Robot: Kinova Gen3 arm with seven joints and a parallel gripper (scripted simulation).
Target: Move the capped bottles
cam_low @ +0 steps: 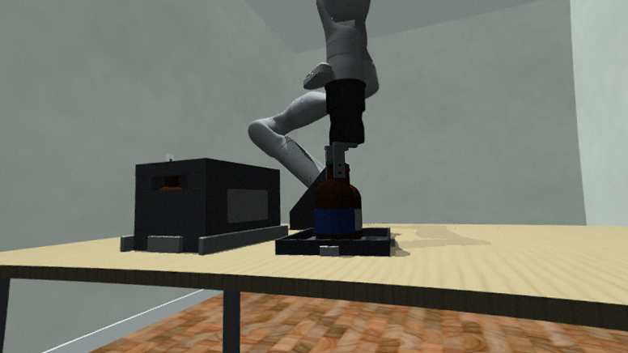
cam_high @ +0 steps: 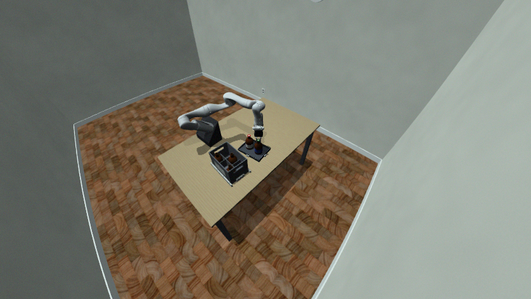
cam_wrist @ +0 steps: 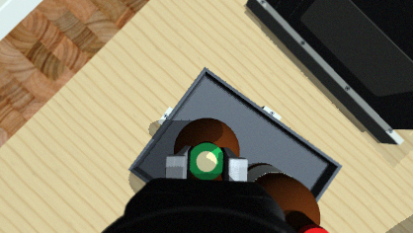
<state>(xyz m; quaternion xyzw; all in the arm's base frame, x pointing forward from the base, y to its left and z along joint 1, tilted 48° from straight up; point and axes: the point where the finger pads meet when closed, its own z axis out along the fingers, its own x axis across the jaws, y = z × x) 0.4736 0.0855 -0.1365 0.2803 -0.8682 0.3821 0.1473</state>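
My gripper [cam_high: 258,139] [cam_low: 333,173] [cam_wrist: 206,158] is shut on the neck of a brown bottle [cam_high: 258,149] [cam_low: 334,220] [cam_wrist: 207,129] with a green cap and a blue label. That bottle is upright inside the tray [cam_high: 265,149] [cam_low: 295,248] [cam_wrist: 232,114]; its base is at tray level, and a small gap beneath it cannot be ruled out. A red-capped bottle [cam_high: 249,142] [cam_low: 358,219] [cam_wrist: 293,194] with a white label stands upright beside it. The crate [cam_high: 239,175] [cam_low: 171,214] holds brown bottles [cam_high: 218,157] [cam_high: 232,158] [cam_high: 230,170] with no coloured cap showing; the nearest is mostly hidden.
Grey rails [cam_high: 222,175] [cam_low: 243,239] [cam_wrist: 347,88] run along the crate's base. Small light brackets [cam_low: 328,250] [cam_wrist: 272,113] sit against the tray's sides. The crate stands close beside the tray. In the wrist view, the tray's far end has room beyond the two bottles.
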